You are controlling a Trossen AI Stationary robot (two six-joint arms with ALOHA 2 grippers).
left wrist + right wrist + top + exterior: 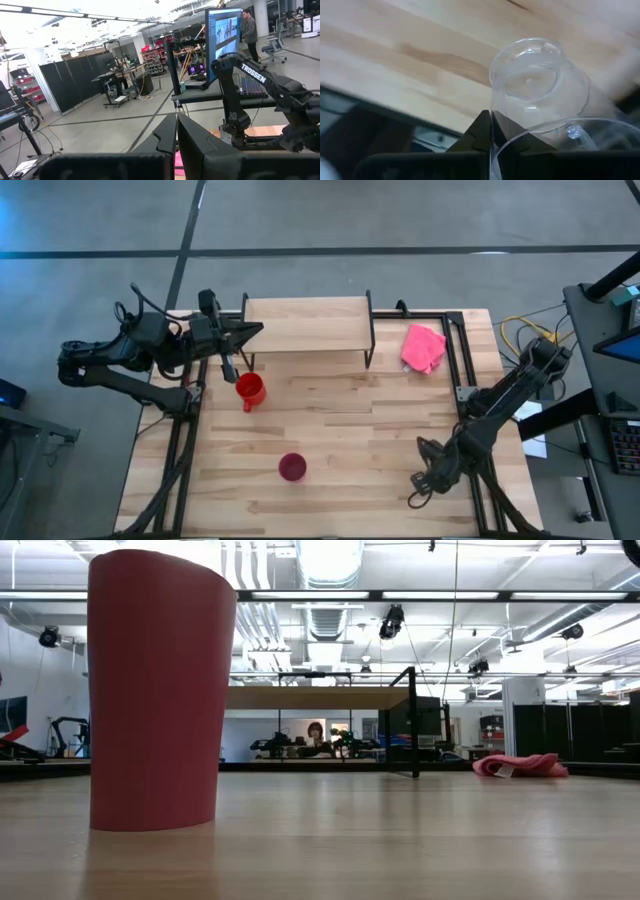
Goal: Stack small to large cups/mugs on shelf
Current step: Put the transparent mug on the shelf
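Shelf (305, 322) holds nothing yet: red mug (249, 389) and magenta tumbler (292, 467) sit on the bench; right gripper (491, 132) pinches the glass cup (538, 85); left gripper (232, 350) looks closed, empty.

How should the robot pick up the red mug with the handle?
Probably from above, fingers straddling the rim of the red mug. It stands upright with its mouth open upward, next to the shelf. The handle seems to stick out toward the table's front, so pinching that could work too.
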